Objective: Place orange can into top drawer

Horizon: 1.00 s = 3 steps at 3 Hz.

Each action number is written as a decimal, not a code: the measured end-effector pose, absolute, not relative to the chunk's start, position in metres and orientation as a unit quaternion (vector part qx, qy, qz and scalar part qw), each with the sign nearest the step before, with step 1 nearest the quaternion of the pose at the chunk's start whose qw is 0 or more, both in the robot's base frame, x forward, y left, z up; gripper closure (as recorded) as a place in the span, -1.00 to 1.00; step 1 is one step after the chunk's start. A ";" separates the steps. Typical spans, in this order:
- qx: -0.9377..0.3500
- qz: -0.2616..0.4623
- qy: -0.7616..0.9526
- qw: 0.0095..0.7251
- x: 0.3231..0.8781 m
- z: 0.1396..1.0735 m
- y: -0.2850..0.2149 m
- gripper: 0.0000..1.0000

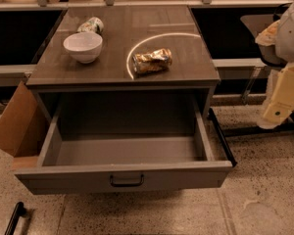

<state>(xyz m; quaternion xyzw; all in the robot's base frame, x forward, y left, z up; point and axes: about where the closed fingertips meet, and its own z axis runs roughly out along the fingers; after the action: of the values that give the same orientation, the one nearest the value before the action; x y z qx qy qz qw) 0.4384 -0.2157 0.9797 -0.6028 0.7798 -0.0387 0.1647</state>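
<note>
The top drawer [125, 177] stands pulled out toward the near side, so its grey box is open from above to receive the can. The gripper [277, 112] hangs at the right edge of the scene, well apart from the cabinet top [191, 58]; I cannot tell if it is open or closed, but the can is not in it. The white bowl [83, 46] sits on the left of the top, and the orange can [152, 61] lies on its side to the right of the bowl, near the front edge, not yet picked up.
</note>
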 end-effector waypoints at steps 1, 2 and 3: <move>-0.603 -0.039 0.780 0.165 0.438 0.980 -0.216 -1.00; -0.617 -0.013 0.765 0.181 0.461 0.973 -0.210 -1.00; -0.650 0.021 0.729 0.215 0.514 0.961 -0.191 -1.00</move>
<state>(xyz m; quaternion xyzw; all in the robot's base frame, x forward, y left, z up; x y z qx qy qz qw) 0.5138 -0.1915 0.9610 -0.6499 0.7288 0.0213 0.2147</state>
